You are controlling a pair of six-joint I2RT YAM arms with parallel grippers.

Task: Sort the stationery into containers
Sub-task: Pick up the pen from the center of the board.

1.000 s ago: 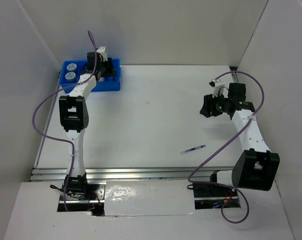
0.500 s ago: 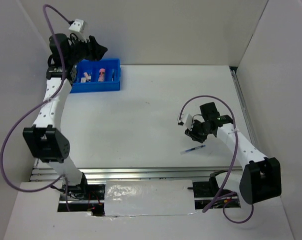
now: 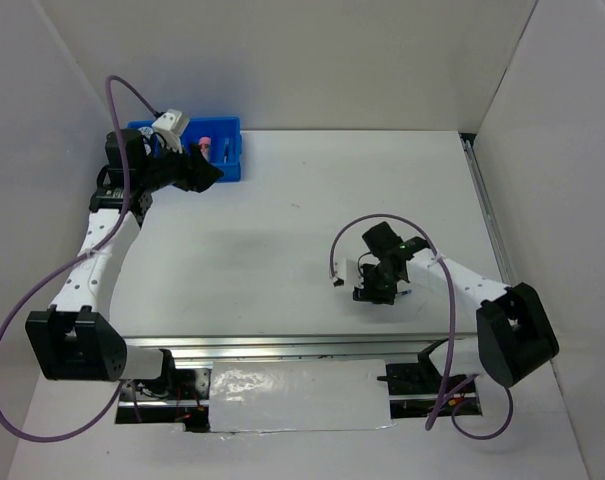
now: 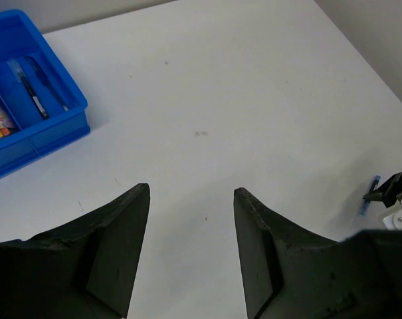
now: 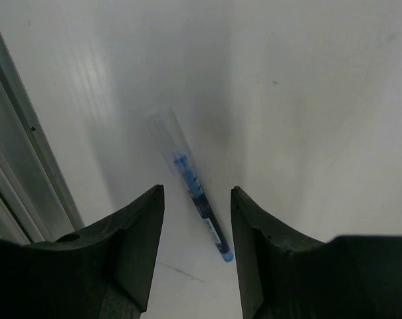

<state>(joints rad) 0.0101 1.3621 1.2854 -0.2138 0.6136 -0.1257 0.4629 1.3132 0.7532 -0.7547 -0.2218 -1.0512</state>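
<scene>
One thin blue pen (image 5: 187,176) lies flat on the white table, running between the fingers of my right gripper (image 5: 196,189). That gripper is open and hovers just above the pen without touching it. In the top view my right gripper (image 3: 378,293) covers the pen. The blue tray (image 3: 230,160) stands at the far left corner, with a pink tube (image 3: 204,147) in it. My left gripper (image 3: 212,172) hangs open and empty by the tray's front edge. Its wrist view shows the tray (image 4: 51,136) with thin pens (image 4: 33,96) in one compartment.
An aluminium rail (image 5: 14,166) runs along the table's near edge, close beside the pen. White walls enclose the table at the back and on both sides. The right arm's cable (image 3: 342,245) loops above the table near its gripper.
My left gripper has moved up and forward from over the tray to its front edge, still open. My right gripper has moved left and down until its fingers straddle the pen.
</scene>
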